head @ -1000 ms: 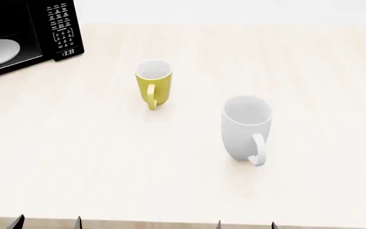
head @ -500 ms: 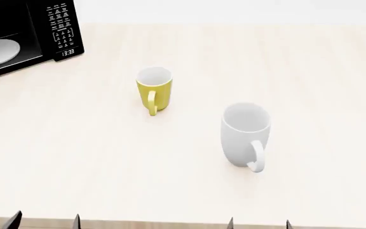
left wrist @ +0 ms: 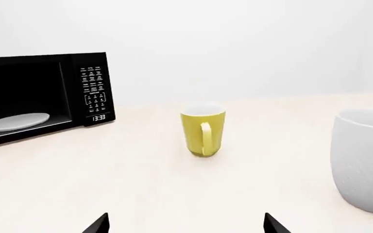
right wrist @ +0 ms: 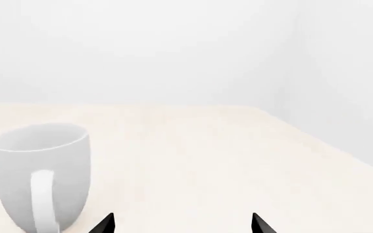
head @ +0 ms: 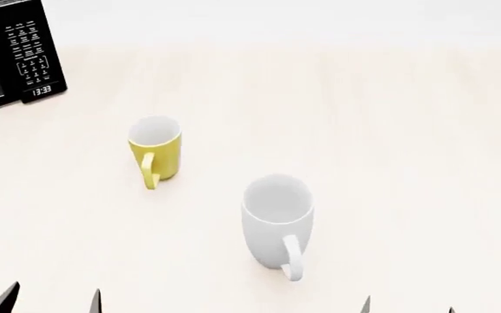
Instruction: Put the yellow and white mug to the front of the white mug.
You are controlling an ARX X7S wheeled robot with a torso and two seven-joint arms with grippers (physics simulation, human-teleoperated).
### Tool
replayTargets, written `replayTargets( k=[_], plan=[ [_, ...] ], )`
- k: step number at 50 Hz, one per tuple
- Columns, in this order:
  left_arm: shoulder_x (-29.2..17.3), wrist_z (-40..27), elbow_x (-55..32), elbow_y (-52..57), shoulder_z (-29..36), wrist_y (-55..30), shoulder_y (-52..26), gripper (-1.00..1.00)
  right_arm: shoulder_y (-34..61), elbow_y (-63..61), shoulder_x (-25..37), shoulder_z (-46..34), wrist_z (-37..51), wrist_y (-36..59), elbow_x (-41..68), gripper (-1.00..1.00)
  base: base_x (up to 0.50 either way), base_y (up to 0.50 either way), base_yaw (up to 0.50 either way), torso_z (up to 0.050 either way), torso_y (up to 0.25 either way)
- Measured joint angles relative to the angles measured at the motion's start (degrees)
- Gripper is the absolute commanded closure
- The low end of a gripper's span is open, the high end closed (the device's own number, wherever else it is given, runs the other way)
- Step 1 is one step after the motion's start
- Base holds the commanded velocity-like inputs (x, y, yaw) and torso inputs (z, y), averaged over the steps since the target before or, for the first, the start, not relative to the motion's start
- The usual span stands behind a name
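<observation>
The yellow and white mug [head: 156, 151] stands upright on the pale wooden table [head: 390, 130], handle toward the robot, up and to the left of the white mug [head: 276, 220] and clear of it. Since a moment ago the head view has shifted: both mugs sit lower and further left, and the microwave [head: 11, 55] is nearly out of frame. Both the left gripper [head: 50, 301] and right gripper [head: 407, 306] hang spread apart and empty at the near edge, while the robot moves closer to the mugs.
</observation>
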Motion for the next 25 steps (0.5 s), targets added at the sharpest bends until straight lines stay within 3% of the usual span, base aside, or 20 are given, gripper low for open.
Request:
replayTargets(
  k=[25],
  plan=[
    [-1.18, -0.45, -2.30, -1.93, 0.73, 1.13, -0.91, -1.00, -0.81, -1.13, 1.46, -0.62, 0.44, -0.34, 1.98, -1.00, 0.50, -0.10, 0.00, 0.000, 0.000]
  ],
)
